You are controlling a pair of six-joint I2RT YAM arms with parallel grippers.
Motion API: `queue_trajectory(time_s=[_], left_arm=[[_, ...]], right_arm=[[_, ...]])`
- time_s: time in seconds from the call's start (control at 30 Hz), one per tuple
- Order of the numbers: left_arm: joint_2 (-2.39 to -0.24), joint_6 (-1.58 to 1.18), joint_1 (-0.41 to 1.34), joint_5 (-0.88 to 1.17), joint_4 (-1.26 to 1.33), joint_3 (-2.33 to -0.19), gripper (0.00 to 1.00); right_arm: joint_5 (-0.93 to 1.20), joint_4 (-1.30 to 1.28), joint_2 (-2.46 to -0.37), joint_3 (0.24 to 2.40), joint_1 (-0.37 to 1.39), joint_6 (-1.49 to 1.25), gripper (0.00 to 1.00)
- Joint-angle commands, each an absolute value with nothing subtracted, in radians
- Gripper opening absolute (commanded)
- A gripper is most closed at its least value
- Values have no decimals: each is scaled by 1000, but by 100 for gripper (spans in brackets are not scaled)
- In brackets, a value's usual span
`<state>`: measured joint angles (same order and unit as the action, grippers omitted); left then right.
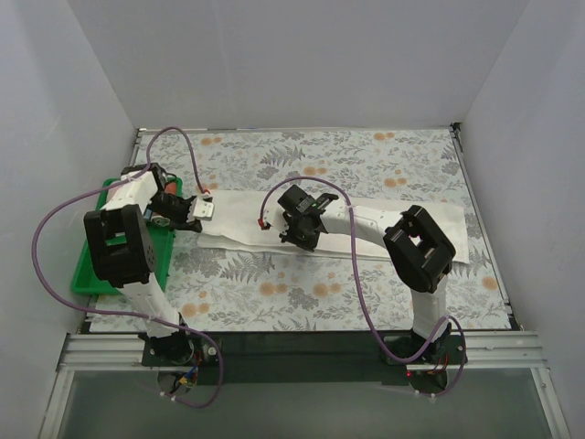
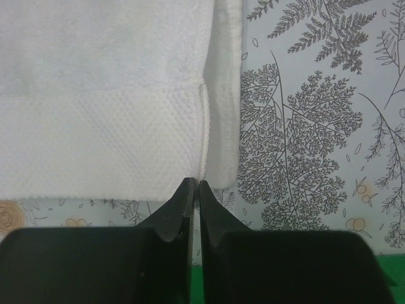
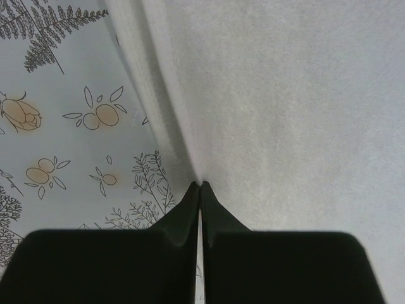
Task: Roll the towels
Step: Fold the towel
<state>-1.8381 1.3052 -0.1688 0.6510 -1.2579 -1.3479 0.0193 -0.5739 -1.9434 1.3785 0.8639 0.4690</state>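
the long white towel [image 1: 245,224] lay flat across the middle of the table [image 1: 302,155], going from left to right. the right arm [image 1: 416,247] lay over its right part, so that bit of the cloth was hidden from above.

the left gripper [image 1: 207,210] was at the left end of the towel. in the left wrist view its two fingers [image 2: 177,212] were pressed together, with only a thin line between them. the tips sat right at the near edge of the white towel [image 2: 101,95], where one layer of cloth lay on top of another. the tips covered the spot, so i could not tell if any cloth was nipped between them.

the right gripper [image 1: 297,236] was on the towel, further along, near the middle. its fingers [image 3: 221,215] were closed tight too. a raised fold at the edge of the white towel [image 3: 285,95] ran straight down to the tips, so it looked pinched there. the flowery table [image 3: 57,126] showed just to the left of that edge.

the green tray [image 1: 87,274] sat at the left side of the table. the left arm [image 1: 119,242] covered most of it, so what lay inside could not be made out
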Motion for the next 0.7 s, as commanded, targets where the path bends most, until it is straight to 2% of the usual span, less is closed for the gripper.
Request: queue_trajectory(time_s=[0.0, 0.27, 0.53, 0.67], left_arm=[[-1816, 1319, -175, 640, -1255, -1299, 0], [-1850, 1221, -175, 663, -1184, -1322, 0], [-1849, 1255, -193, 692, -1354, -1528, 0], [-1818, 1281, -198, 666, -1378, -1491, 0]], right_arm=[[48, -578, -1920, 1390, 864, 456, 1], [23, -583, -1916, 1434, 864, 459, 1], [17, -598, -1856, 1451, 857, 468, 1], [31, -600, -1847, 1436, 856, 471, 1]])
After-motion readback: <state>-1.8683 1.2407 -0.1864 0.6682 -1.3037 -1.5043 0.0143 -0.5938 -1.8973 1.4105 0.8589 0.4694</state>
